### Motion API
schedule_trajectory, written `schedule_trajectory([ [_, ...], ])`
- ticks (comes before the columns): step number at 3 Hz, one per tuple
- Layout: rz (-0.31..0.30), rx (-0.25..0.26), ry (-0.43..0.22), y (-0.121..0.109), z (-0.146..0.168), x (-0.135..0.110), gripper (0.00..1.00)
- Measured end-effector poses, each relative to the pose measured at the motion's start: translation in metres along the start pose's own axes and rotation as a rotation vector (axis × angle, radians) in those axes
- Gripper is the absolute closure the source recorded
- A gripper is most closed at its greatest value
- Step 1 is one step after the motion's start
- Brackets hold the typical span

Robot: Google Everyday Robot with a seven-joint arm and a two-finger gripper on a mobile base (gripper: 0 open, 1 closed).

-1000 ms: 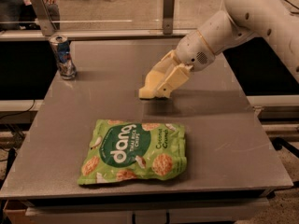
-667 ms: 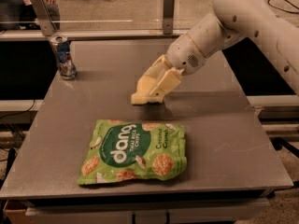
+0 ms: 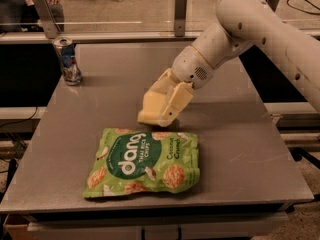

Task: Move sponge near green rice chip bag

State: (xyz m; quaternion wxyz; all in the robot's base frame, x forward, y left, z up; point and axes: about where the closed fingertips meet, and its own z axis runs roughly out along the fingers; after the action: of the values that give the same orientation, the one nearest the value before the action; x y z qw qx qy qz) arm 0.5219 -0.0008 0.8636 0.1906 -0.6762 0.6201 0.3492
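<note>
The green rice chip bag [image 3: 144, 161] lies flat on the front middle of the grey table [image 3: 240, 149]. My gripper [image 3: 160, 113] hangs from the white arm [image 3: 235, 39] just above the table, close behind the bag's top edge. Its pale yellow fingers [image 3: 176, 100] point down and to the left. They are open at the sponge [image 3: 149, 115], a pale yellow block at their tips that sits a little above or at the table surface, a short way from the bag. No other sponge lies on the table.
A blue-and-silver drink can [image 3: 67, 60] stands at the table's back left corner. A glass panel with metal posts [image 3: 181, 11] runs along the back edge. The table's front edge is just below the bag.
The gripper with the sponge has moved left and toward the front, coming down closer to the bag's top edge. The bag and the can have not moved.
</note>
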Motion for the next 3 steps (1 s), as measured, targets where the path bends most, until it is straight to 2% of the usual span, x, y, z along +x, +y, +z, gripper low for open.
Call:
schedule_trajectory([
  [2, 0.015, 0.011, 0.004, -0.003, -0.004, 0.004, 0.0],
  [3, 0.038, 0.128, -0.004, -0.015, -0.044, 0.02, 0.0],
])
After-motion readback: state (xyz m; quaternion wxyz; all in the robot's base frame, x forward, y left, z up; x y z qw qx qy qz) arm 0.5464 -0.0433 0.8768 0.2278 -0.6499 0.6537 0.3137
